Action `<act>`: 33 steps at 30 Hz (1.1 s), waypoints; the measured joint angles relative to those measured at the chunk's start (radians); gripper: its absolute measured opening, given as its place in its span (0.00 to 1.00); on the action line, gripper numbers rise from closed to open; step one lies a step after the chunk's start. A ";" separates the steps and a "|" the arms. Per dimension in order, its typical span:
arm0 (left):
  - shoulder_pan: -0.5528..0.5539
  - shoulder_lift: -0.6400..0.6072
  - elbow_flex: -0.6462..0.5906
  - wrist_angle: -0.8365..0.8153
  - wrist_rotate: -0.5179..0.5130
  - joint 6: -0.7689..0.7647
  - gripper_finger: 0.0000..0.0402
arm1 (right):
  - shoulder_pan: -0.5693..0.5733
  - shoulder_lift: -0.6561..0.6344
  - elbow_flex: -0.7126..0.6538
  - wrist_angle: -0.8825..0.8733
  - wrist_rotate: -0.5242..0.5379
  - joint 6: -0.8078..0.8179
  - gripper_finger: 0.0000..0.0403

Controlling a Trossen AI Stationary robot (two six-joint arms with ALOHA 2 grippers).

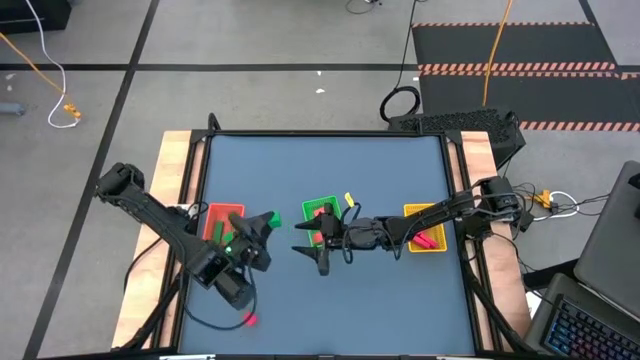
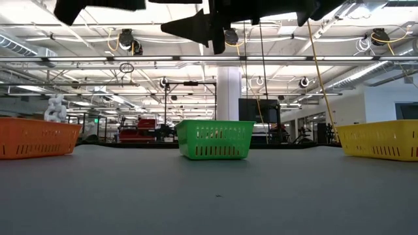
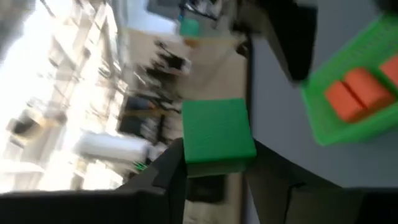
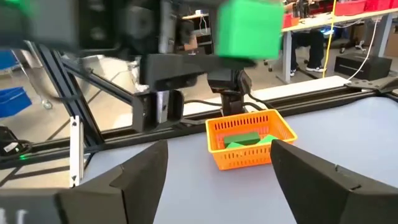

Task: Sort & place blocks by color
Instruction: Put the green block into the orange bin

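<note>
orange tray: left side of the table, partly under the left arm; in the right wrist view it holds green blocks, count unclear.
left arm: comes in from the table's left edge, reaches toward the middle, raised above the surface.
left gripper: between the orange tray and the green tray, up in the air; fingers closed on a green block, clamped at its lower part, the block's top face free. Same cube shows at the top of the right wrist view.
loose block: pinkish-red, lying on the table near the front edge, below the left arm, well apart from every tray.
green tray: centre of the table; left wrist view shows salmon-orange blocks lying side by side in it, at least two, touching. In the low view the tray stands upright on the table, contents not readable.
right gripper: over the front part of the green tray, raised above the table, facing the left gripper; fingers spread wide, nothing between them.
right arm: comes in from the table's right edge, stretched across over the yellow tray.
yellow tray: right side of the table, partly hidden by the right arm; a pinkish-red block inside.
</note>
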 joint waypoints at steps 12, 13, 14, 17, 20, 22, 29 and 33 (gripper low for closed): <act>0.001 -0.022 0.000 -0.691 0.477 -1.122 0.33 | 0.004 -0.102 0.000 -0.123 -0.001 -0.003 0.68; 0.001 -0.022 0.000 -0.738 0.530 -1.189 0.33 | 0.004 -0.111 0.000 -0.134 0.000 -0.003 0.68; 0.000 -0.022 0.000 -0.772 0.585 -1.237 0.33 | 0.004 -0.118 0.000 -0.140 0.000 -0.003 0.68; 0.000 -0.031 -0.007 -0.765 0.762 -1.268 0.33 | 0.007 -0.140 0.000 -0.175 -0.001 -0.003 0.68; 0.009 -0.034 -0.007 -0.774 0.929 -1.305 0.33 | 0.011 -0.148 0.000 -0.185 -0.001 -0.003 0.68; 0.016 -0.031 -0.007 -0.768 1.003 -1.309 0.33 | 0.018 -0.151 0.000 -0.188 -0.001 -0.003 0.68; 0.029 -0.035 -0.007 -0.771 1.106 -1.282 0.33 | 0.025 -0.153 0.000 -0.184 -0.001 -0.002 0.68; 0.051 -0.035 -0.007 -0.770 1.135 -1.205 0.33 | 0.025 -0.153 0.000 -0.184 -0.001 -0.002 0.68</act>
